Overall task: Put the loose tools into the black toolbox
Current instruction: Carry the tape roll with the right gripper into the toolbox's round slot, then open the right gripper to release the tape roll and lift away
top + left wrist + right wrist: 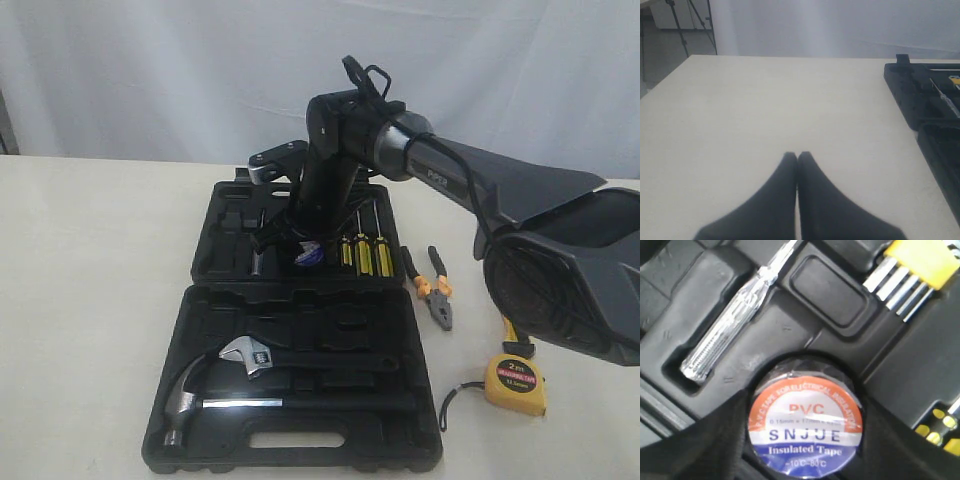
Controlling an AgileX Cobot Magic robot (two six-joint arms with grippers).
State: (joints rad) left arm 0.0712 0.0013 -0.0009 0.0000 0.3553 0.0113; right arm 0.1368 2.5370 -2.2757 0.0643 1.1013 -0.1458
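We see a big, pale cream desk [90, 260]. Behind it hangs a white cloth [140, 70] with soft folds. Past the desk's far corner, thin black tripod legs [679, 29] stand on a grey floor [662, 57].

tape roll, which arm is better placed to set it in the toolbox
Right. The right gripper grips the tape roll directly above the toolbox, over its far half by the screwdrivers. The left gripper is shut over bare table, off to the toolbox's side.
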